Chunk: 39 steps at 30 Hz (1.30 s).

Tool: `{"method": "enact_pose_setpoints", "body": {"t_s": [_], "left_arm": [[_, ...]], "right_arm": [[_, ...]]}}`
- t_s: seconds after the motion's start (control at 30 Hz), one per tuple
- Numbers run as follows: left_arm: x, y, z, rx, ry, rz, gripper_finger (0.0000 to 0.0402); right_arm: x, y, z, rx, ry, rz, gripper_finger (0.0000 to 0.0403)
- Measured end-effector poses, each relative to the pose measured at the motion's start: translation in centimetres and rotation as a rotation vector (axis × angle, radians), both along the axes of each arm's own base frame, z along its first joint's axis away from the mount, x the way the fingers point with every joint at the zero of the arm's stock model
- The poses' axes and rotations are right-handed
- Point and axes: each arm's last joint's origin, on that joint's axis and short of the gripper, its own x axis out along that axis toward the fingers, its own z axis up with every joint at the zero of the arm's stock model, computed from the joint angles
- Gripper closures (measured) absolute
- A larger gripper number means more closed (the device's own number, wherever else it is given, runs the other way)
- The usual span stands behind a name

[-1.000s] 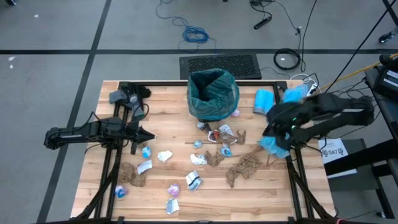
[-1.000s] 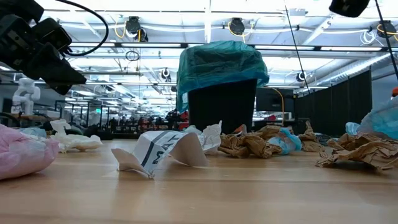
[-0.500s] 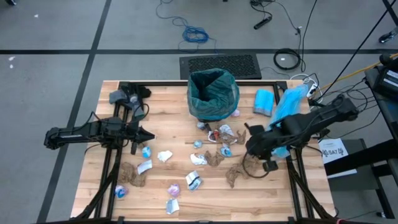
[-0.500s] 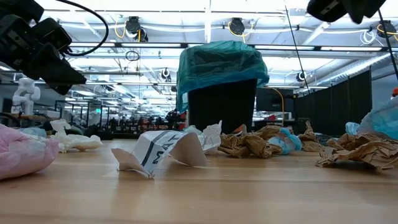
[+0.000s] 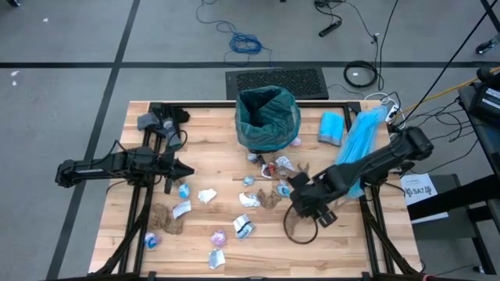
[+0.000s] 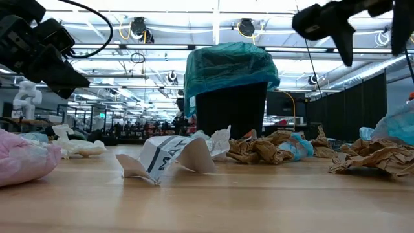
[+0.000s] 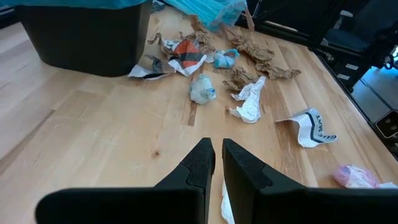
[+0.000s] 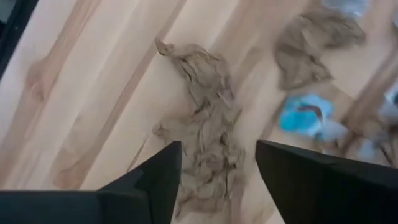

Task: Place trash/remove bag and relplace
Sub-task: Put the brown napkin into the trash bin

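Teal and crinkly, the bag lines the black bin at the worktop's far edge, its inside hidden in the low view. Right gripper hangs over a long brown paper wad, fingers spread wide apart and clear of the paper; from above the arm covers most of that wad. Trash lies scattered in front of the bin. Left gripper hovers near the left side, fingers nearly together, holding nothing. Sky-blue plastic lies partly under the right arm.
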Motion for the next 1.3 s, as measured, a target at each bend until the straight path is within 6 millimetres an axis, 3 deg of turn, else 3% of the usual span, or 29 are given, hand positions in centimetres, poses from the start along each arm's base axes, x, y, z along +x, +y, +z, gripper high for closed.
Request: {"method": "enact_pose_setpoints", "body": {"t_s": [0.13, 0.27, 0.47, 0.8, 0.93, 1.07, 1.2, 1.3], "left_arm": [[0.0, 0.0, 0.0, 0.000, 0.000, 0.000, 0.0363], [0.0, 0.0, 0.0, 0.000, 0.000, 0.000, 0.0363], [0.0, 0.0, 0.0, 0.000, 0.000, 0.000, 0.0363], [0.0, 0.0, 0.0, 0.000, 0.000, 0.000, 0.0363], [0.0, 0.0, 0.0, 0.000, 0.000, 0.000, 0.0363], [0.0, 0.0, 0.0, 0.000, 0.000, 0.000, 0.0363], [0.0, 0.0, 0.0, 0.000, 0.000, 0.000, 0.0363], [0.0, 0.0, 0.0, 0.000, 0.001, 0.000, 0.0363]], "right_arm": [[0.7, 1.1, -1.9, -0.031, 0.064, 0.032, 0.0187], [1.0, 1.5, -4.4, -0.031, 0.102, -0.042, 0.0190], [-0.4, 0.2, -8.4, -0.047, 0.160, -0.127, 0.0202], [-0.9, -1.5, -12.0, 0.036, 0.054, -0.300, 0.0206], [-1.3, -1.8, -12.9, 0.068, 0.040, -0.400, 0.0222], [-1.7, -2.0, -13.1, 0.058, 0.071, -0.460, 0.0294], [-2.3, -2.1, -11.8, 0.048, 0.136, -0.473, 0.0386], [-2.8, -2.3, -9.7, 0.034, 0.150, -0.476, 0.0391]]}}
